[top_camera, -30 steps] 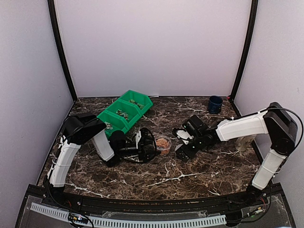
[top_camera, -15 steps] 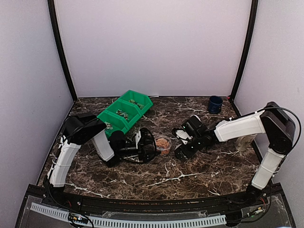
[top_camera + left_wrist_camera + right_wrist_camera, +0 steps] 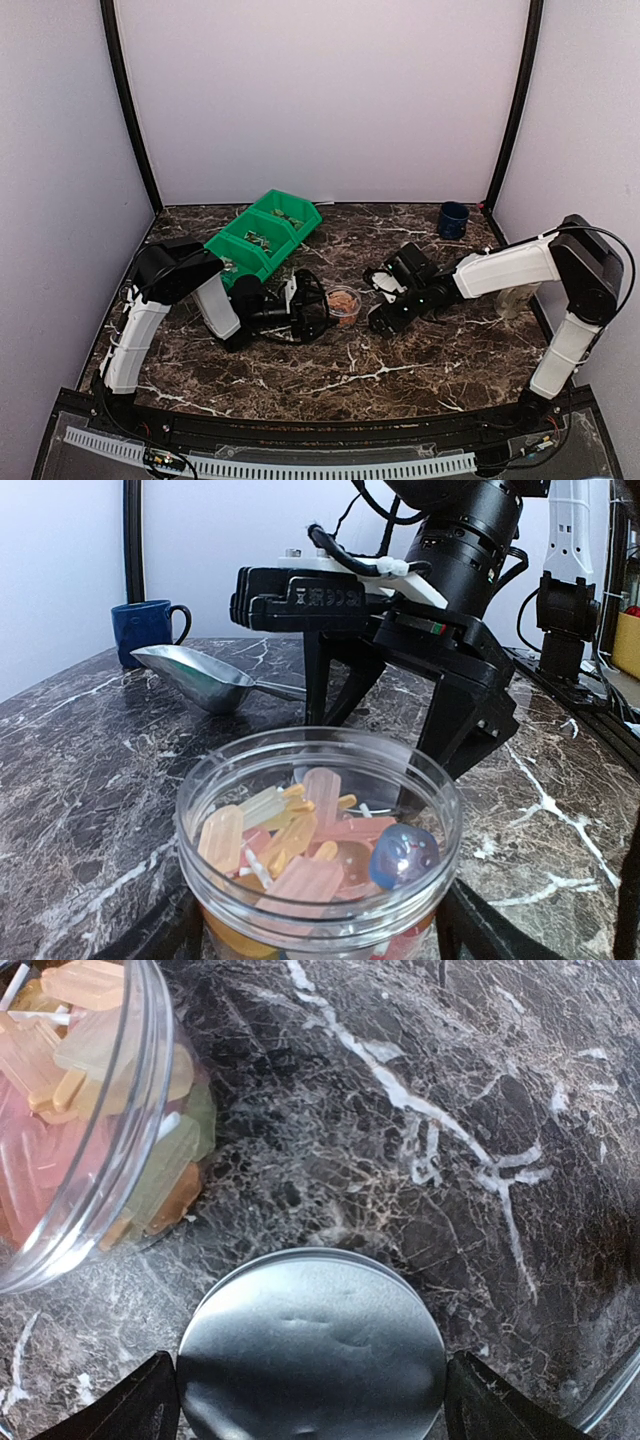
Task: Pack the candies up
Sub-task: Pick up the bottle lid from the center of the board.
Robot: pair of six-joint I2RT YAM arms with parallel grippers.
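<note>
1. Candies (image 3: 300, 850) lie inside the clear jar (image 3: 310, 930), at the centre of the top view. The left tool (image 3: 328, 305) clasps the jar, fingers wide against its wall.
2. The right tool (image 3: 312, 1390) stands just right of the jar. Its fingers are wide and touch both sides of the round lid (image 3: 312, 1345) at bottom centre. The jar is at upper left, beside the lid.
3. Candies: small, oblong, translucent; pink, orange, yellow, pale green; one bluish round piece.
4. The jar is uncovered and filled to near the rim. The contents of the green bin (image 3: 235, 262), upper left of the jar, are too small to tell.
5. A metal scoop (image 3: 200, 675) and a blue mug (image 3: 148, 630) rest on the surface (image 3: 450, 1090).
</note>
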